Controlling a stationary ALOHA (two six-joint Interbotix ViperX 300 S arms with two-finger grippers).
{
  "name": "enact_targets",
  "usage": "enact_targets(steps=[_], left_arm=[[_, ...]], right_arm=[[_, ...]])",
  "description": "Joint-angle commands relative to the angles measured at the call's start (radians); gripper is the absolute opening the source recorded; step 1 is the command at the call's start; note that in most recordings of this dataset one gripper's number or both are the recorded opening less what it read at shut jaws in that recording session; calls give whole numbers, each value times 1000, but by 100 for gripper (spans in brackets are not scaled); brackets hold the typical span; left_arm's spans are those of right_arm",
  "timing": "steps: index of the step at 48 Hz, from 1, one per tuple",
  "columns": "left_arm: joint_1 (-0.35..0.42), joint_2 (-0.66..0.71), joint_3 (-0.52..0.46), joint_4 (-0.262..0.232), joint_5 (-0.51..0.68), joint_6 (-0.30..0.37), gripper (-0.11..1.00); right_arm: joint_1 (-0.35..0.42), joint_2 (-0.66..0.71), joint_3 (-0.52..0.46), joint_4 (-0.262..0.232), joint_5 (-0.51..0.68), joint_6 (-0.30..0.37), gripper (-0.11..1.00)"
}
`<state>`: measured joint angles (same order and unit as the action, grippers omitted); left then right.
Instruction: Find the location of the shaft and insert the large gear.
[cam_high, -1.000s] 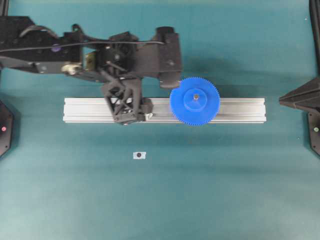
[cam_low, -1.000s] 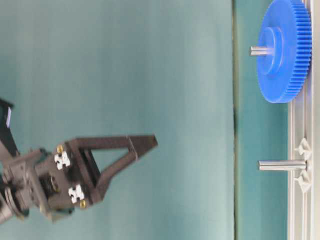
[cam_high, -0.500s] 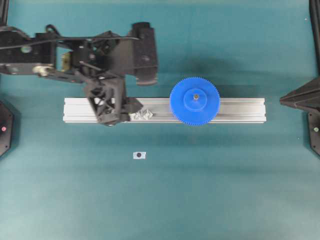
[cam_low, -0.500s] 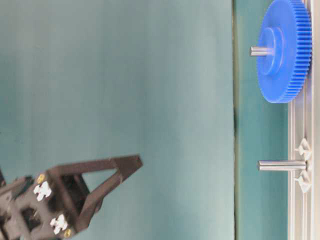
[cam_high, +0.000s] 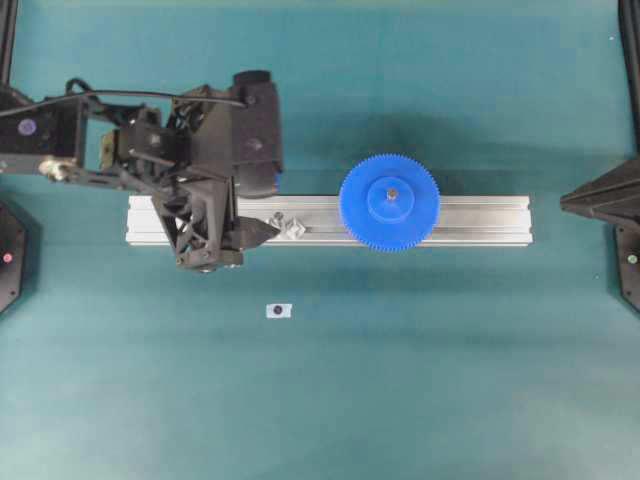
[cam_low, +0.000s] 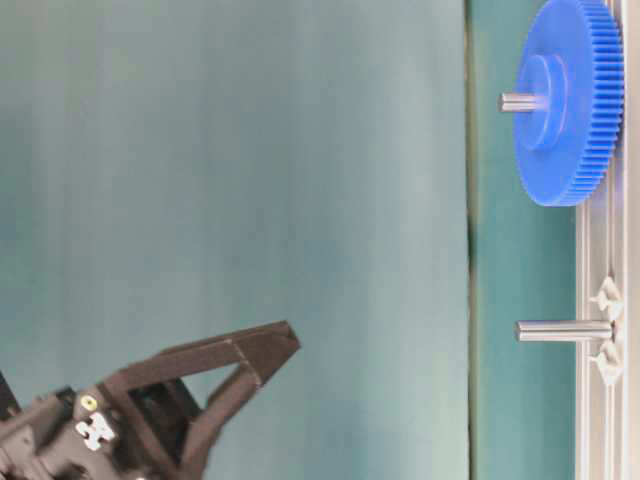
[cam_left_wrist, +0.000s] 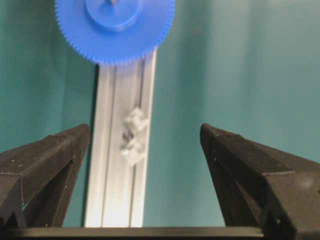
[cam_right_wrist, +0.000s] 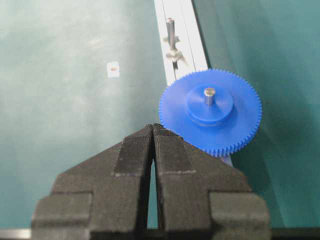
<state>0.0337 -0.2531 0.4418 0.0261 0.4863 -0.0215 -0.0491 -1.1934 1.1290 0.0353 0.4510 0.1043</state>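
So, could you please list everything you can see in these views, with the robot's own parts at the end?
large gear: one, bright blue, seated on a shaft on the rail, right of the middle.
shaft: two, grey metal; one through the gear's hub, one bare between the mounts.
mounts: two, clear, on the rail beside the bare shaft.
rail: one, silver aluminium, lying across the table.
tag: one, white with a dark dot, on the table in front of the rail.
table: one, teal.
left gripper: black, fingers wide apart, empty, above the rail's left part.
right gripper: black, fingers together, empty, beyond the rail's right end.
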Motion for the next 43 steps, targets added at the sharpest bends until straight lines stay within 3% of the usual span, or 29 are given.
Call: enact_targets(steps=[1,12,43], left_arm=[[-5,-51,21,0,-87,-2,91],[-18,-81,104,0,-270,3,91],[-38,-66,106,0,-267,-2,91]], right_arm=[[6,8,-5,2,-12,6,7],[11,8,-5,2,-20,6,7],[15,8,-3,2,-20,6,7]])
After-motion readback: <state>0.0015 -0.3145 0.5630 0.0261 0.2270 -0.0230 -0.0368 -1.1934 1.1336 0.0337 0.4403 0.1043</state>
